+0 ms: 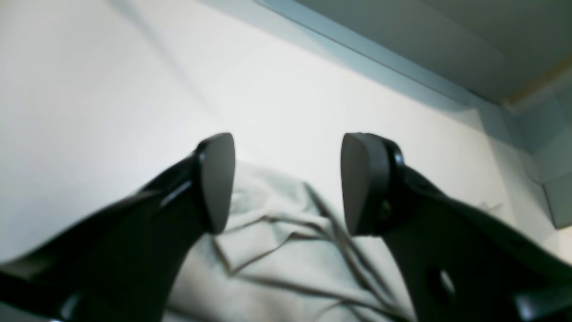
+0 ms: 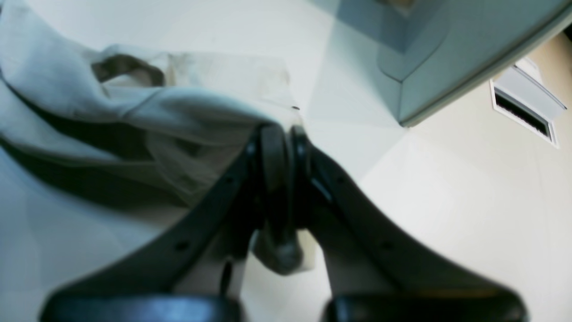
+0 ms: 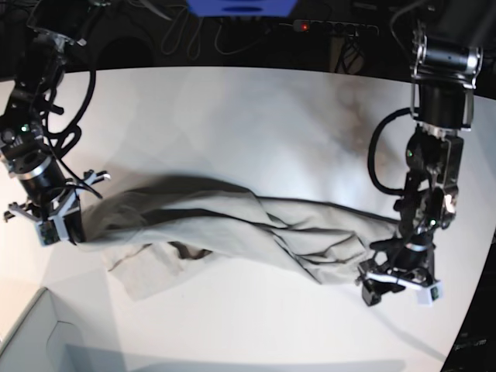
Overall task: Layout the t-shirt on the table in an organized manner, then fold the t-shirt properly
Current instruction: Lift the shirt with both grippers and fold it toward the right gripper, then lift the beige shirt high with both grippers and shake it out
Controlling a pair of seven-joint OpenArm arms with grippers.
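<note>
The beige-grey t-shirt [image 3: 232, 225] lies twisted and stretched across the white table [image 3: 256, 108] from left to right. My right gripper [image 3: 66, 225] at the left end is shut on a bunch of the t-shirt [image 2: 147, 112]; in the right wrist view the black fingers [image 2: 275, 152] press together on the cloth, which hangs from my right gripper [image 2: 283, 132]. My left gripper [image 3: 399, 285] is at the shirt's right end. In the left wrist view my left gripper [image 1: 288, 143] stands open, with the wrinkled t-shirt [image 1: 286, 250] lying loose below and between its pads [image 1: 362, 183].
A pale box corner [image 3: 31, 341] sits at the front left of the table and also shows at the edge of the left wrist view as the box corner [image 1: 558, 197]. Cables and a power strip [image 3: 333, 27] run behind the far table edge.
</note>
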